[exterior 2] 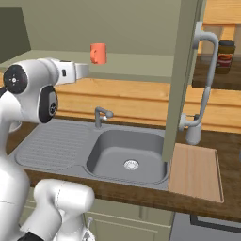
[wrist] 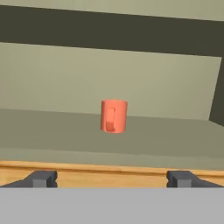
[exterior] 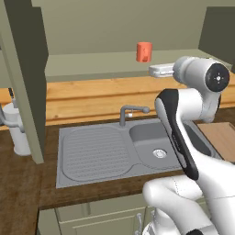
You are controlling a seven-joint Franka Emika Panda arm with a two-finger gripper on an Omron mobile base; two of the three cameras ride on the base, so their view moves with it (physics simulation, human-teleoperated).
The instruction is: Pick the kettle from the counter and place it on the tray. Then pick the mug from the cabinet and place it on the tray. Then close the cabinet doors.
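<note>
The orange-red mug (wrist: 114, 116) stands upright on the pale green shelf of the open cabinet (exterior: 92, 64), handle facing me. In the base views the mug (exterior: 144, 51) (exterior 2: 98, 53) sits just beyond my gripper (exterior: 159, 70) (exterior 2: 87, 69). My gripper (wrist: 112, 180) is open, level with the shelf edge, short of the mug and touching nothing. The tan tray (exterior 2: 195, 172) (exterior: 221, 137) lies bare on the counter right of the sink. A whitish vessel with a thin dark handle, apparently the kettle (exterior: 18, 133), stands far left, partly hidden by the open left door (exterior: 25, 78).
The open right door (exterior 2: 183, 80) with its curved silver handle (exterior 2: 208, 70) hangs over the sink's right edge. A slim grey bottle (exterior 2: 193, 134) stands behind the tray. The faucet (exterior: 131, 110) rises behind the sink rim (exterior: 110, 176). A dark jar (exterior 2: 226, 55) sits far right.
</note>
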